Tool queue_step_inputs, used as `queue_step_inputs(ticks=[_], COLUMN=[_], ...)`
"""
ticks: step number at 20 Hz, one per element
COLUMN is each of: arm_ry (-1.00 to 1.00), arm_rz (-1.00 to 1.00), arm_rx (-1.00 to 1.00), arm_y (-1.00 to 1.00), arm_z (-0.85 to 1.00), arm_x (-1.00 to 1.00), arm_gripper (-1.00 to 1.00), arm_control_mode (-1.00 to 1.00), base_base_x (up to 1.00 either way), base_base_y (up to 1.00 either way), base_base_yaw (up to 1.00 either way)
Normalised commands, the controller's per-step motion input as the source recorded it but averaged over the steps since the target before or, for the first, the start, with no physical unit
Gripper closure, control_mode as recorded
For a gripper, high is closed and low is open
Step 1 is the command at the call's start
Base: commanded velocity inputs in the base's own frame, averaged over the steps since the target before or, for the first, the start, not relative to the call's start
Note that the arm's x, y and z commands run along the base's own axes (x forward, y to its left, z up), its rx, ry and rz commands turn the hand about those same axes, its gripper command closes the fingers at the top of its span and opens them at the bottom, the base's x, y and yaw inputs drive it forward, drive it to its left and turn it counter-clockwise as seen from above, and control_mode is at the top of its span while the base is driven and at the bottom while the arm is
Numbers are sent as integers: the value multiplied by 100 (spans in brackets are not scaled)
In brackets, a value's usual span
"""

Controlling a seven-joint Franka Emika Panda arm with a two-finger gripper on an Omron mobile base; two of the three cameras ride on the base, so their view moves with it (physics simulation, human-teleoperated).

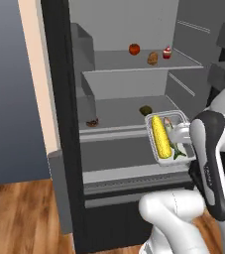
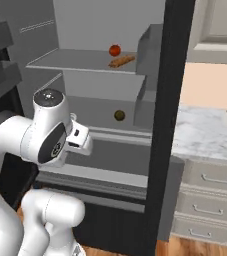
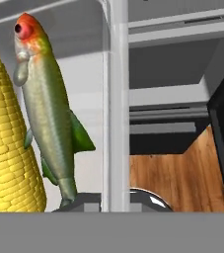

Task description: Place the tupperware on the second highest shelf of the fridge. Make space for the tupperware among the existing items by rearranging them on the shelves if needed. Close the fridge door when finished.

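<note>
Evidently the gripper point(image 1: 183, 135) has closed on the tupperware point(image 1: 166, 137) by its wall, holding it level before the second highest shelf point(image 1: 115, 132), with the brownish-green fruit point(image 1: 145, 110) at about eleven o'clock, so nothing spills.

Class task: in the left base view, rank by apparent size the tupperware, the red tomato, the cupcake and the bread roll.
1. tupperware, clearly largest, though it is also held nearer the camera.
2. tomato and bread roll look about alike; I won't rank them.
3. cupcake, slightly smaller, if at all.
</note>
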Motion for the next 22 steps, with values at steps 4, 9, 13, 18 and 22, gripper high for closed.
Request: queue_step_inputs(ticks=[4,9,13,18,22], arm_ry=[0,0,1,1,0], arm_rz=[0,0,-5,-8,-2], arm_rx=[0,0,-4,-5,0], arm_y=[0,0,5,20,14], arm_z=[0,0,-26,-68,-58], arm_x=[0,0,25,52,66], arm_gripper=[100,100,100,100,100], arm_control_mode=[100,100,-100,-100,-100], base_base_x=[59,69,26,0,0], base_base_y=[39,1,1,0,0], base_base_yaw=[-24,-20,-6,0,0])
